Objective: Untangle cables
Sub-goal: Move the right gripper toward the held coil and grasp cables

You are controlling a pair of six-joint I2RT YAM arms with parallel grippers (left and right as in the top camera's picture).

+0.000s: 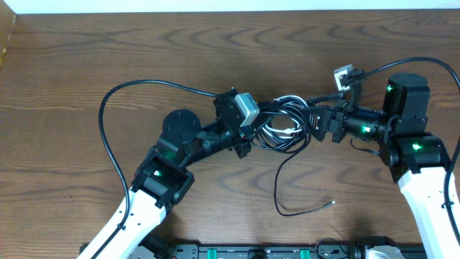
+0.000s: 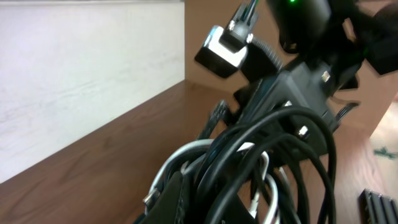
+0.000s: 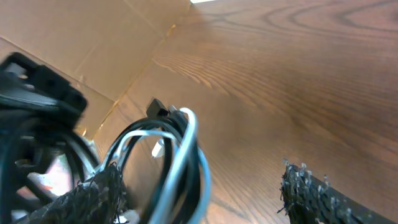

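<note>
The cables [image 1: 282, 126] are a small tangle of thin black cords and whitish strands, held up between both grippers at the table's middle. One black strand trails down to a small plug tip [image 1: 332, 203] lying on the wood. My left gripper [image 1: 246, 135] is at the tangle's left edge. In the left wrist view the cables [image 2: 261, 155] take up the lower middle of the frame and the left gripper [image 2: 205, 205] is shut on them. My right gripper [image 1: 314, 122] is at the tangle's right edge. In the right wrist view the right gripper [image 3: 205, 199] is open wide, with cable loops [image 3: 180, 155] hanging beside its left finger.
A thick black arm wire [image 1: 108, 122] arcs over the table on the left. Another arm wire [image 1: 424, 65] loops at the far right. A cardboard wall [image 3: 74, 43] stands along the table's edge. A black rail [image 1: 251, 252] runs along the front edge.
</note>
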